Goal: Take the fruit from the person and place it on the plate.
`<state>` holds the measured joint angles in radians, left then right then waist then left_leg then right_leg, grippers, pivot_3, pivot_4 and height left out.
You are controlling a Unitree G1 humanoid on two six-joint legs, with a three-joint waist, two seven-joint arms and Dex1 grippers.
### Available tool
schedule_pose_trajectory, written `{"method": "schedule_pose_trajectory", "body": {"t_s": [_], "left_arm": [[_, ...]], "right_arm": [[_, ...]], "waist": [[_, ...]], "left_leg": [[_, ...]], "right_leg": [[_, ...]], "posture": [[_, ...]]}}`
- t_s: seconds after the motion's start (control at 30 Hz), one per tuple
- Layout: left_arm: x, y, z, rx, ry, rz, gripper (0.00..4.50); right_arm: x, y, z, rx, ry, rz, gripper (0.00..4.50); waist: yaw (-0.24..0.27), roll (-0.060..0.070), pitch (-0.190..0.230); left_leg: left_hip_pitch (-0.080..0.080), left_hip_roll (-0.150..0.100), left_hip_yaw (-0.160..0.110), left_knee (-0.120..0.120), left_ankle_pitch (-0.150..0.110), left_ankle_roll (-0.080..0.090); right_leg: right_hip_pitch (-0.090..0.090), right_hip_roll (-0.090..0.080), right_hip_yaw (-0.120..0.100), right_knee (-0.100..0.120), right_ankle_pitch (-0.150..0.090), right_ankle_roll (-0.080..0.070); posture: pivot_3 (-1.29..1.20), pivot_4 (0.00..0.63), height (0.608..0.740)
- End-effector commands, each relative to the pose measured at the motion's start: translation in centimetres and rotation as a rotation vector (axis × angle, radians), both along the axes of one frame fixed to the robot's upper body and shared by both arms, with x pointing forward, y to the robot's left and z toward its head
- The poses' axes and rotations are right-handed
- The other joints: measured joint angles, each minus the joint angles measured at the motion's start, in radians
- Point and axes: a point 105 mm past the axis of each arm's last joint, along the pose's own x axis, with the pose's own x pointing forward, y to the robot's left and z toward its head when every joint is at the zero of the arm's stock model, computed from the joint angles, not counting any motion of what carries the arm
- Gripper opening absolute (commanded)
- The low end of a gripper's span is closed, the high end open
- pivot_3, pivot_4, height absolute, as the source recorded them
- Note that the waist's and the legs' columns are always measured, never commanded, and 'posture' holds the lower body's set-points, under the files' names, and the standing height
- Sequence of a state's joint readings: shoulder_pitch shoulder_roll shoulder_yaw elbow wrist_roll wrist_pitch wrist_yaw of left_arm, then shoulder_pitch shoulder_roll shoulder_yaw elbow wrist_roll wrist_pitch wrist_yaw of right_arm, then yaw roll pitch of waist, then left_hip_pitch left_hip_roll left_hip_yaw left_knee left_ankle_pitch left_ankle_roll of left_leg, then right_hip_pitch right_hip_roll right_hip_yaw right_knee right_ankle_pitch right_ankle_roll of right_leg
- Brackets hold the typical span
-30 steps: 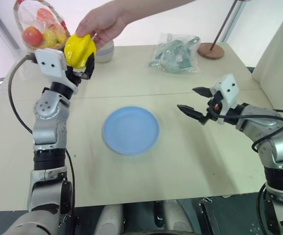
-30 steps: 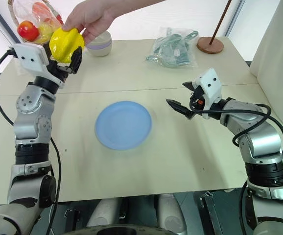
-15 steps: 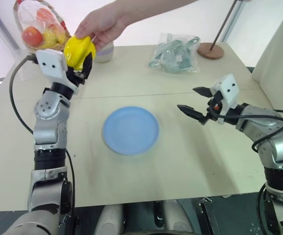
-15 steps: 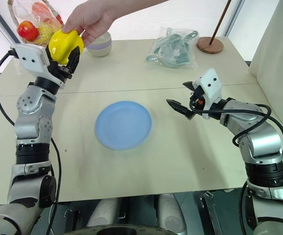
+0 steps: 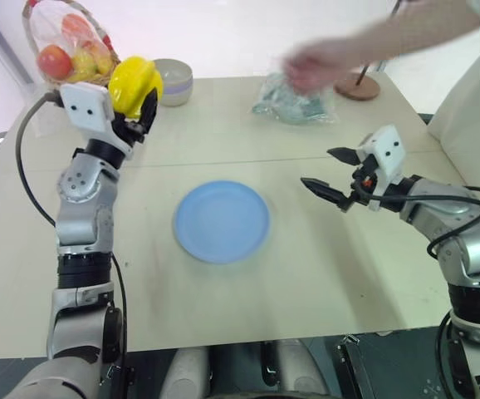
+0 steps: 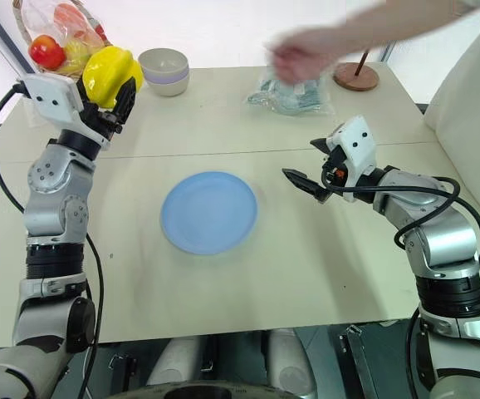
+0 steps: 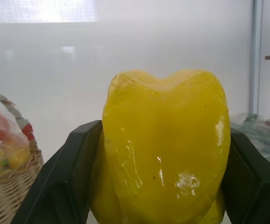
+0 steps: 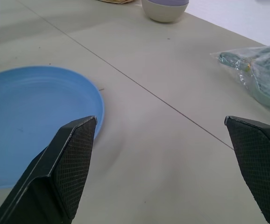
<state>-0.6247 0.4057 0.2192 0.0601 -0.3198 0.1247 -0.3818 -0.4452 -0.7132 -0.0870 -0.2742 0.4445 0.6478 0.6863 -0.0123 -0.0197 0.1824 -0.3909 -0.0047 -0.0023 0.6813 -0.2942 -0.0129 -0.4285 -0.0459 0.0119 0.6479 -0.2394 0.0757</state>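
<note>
Glossy bright-yellow ridged fruit (image 5: 134, 85) sits clamped between the two black fingers of the left tool (image 5: 140, 104), held up in the air at the far left, above the counter (image 5: 323, 274), just in front of the wicker basket of bagged red and yellow fruit (image 5: 66, 46). Left wrist view: both pads press the fruit's flanks, fruit upright, grip looks centred. Person's bare hand (image 5: 311, 68) is well apart, over at the far right above the clear plastic bag of grey-green stuff (image 5: 296, 100), so handover looks done.

Step in hand, as I judge it: carry to the round flat light-blue plate (image 5: 222, 221), which lies near-centre on the counter, nearer and right of the fruit. Do it well: keep the squeeze steady, skin is slick; swing in and down, clearing the small grey-lavender bowl (image 5: 173, 81); lower until the fruit is low over the plate's middle before letting go, else it may roll off the flat rim.

Right tool (image 5: 335, 176) spread wide, holding nothing, hovering just right of the plate; keep it out of the path.
</note>
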Motion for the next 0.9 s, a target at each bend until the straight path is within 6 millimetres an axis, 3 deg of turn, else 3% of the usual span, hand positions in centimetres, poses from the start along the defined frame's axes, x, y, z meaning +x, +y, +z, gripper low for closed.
{"method": "schedule_pose_trajectory", "body": {"t_s": [0.03,0.27,0.47,0.67,0.9], "left_arm": [[-1.9,-2.4,-1.0,0.112,0.1,-0.241,2.89],[-3.7,-2.8,-2.9,0.297,0.314,-0.537,2.89],[-3.8,-3.0,-2.7,0.43,0.387,-0.688,2.89],[-3.7,-4.2,-3.7,0.5,0.446,-0.81,2.89],[-3.3,-5.4,-5.8,0.592,0.519,-0.917,2.89]], "right_arm": [[-0.5,0.1,1.4,0.002,-0.058,0.009,4.5],[-2.2,1.5,1.0,-0.047,0.001,0.147,4.5],[-4.9,2.7,2.8,-0.105,0.037,0.361,4.5],[-7.1,4.1,2.9,-0.151,0.069,0.514,4.5],[-6.8,4.9,2.4,-0.164,0.058,0.536,4.5]], "waist": [[-0.003,0.0,0.0],[0.0,0.0,0.0],[0.0,0.0,0.0],[-0.001,0.0,0.001],[0.001,0.0,0.001]], "left_leg": [[0.0,0.0,0.0,0.0,0.0,0.0],[0.0,0.0,0.0,0.0,0.0,0.0],[0.0,0.0,0.0,0.0,0.0,0.001],[0.0,0.0,0.0,0.0,-0.001,0.003],[0.0,0.0,0.0,0.0,-0.001,0.003]], "right_leg": [[0.0,0.0,0.0,0.0,0.0,0.0],[0.0,0.001,0.0,0.0,0.0,0.0],[0.0,0.001,-0.002,-0.002,0.0,0.0],[0.0,0.001,-0.002,-0.002,0.0,0.0],[0.0,0.001,-0.002,-0.002,0.0,0.0]], "posture": [[0.0,0.15,0.74],[0.0,0.15,0.74],[0.0,0.15,0.74],[0.0,0.15,0.74],[0.0,0.15,0.74]]}}
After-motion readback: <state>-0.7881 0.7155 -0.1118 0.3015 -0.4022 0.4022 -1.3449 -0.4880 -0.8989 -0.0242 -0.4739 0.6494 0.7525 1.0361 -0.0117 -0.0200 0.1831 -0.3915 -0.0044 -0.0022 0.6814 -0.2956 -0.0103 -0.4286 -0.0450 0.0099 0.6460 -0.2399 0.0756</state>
